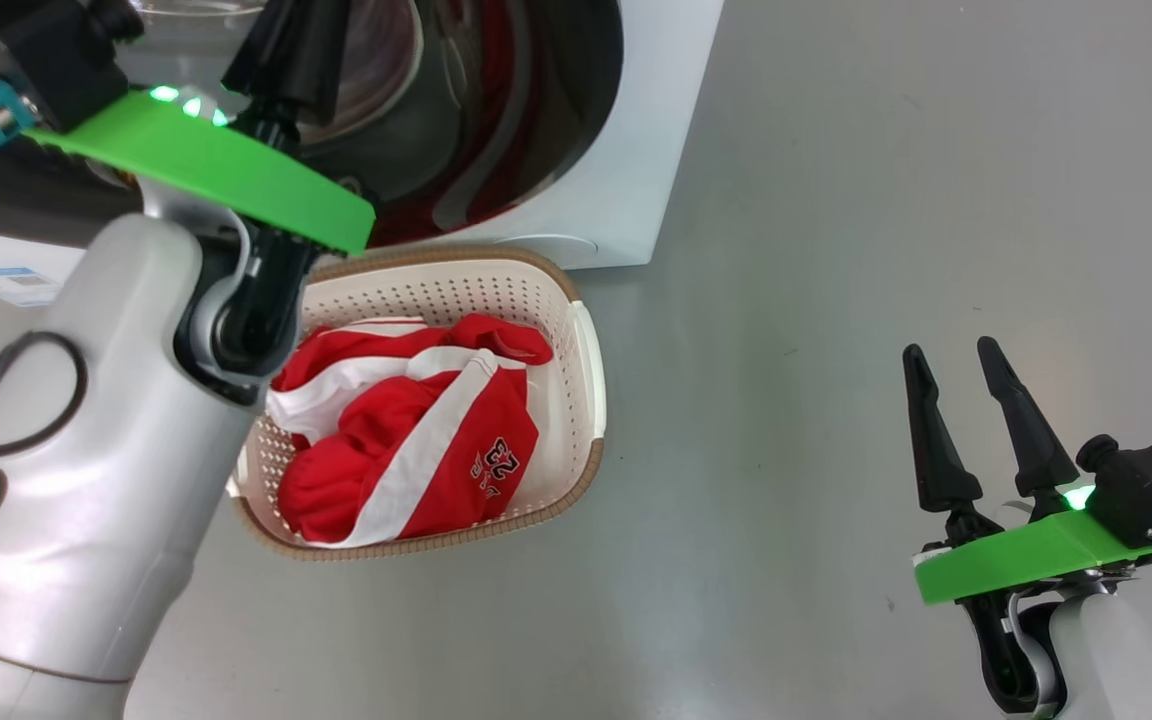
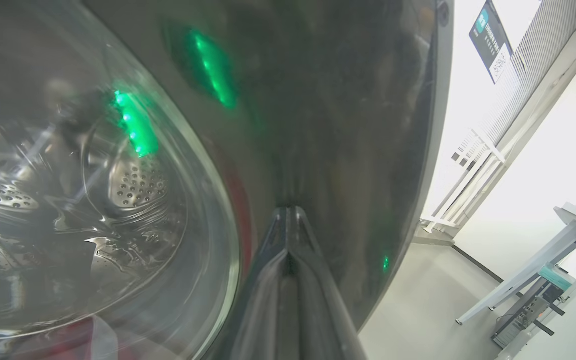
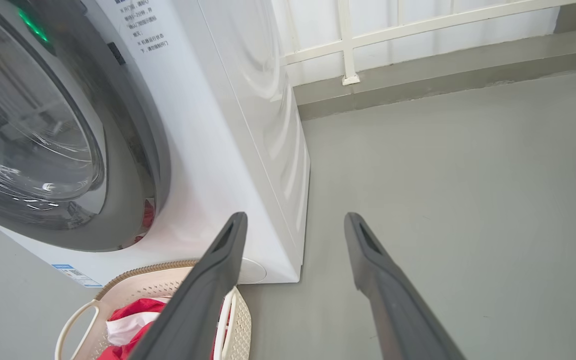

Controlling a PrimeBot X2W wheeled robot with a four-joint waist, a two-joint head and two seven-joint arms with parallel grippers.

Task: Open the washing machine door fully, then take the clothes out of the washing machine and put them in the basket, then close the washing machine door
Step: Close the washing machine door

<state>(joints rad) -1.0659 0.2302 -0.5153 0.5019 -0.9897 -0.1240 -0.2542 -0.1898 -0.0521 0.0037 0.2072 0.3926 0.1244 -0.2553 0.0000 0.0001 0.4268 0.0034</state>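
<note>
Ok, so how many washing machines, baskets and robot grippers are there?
Washing machines: 1, the white washing machine
Baskets: 1, the basket with red clothes in it
Grippers: 2, the left gripper and the right gripper
Total: 4

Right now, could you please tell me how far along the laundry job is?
Done: red clothes lie in the basket. In hand: the shut left hand touches the black rim of the washing machine door, nearly closed. Left: latch it; red at its lower edge may be reflection or cloth. The right hand hangs open.
</note>
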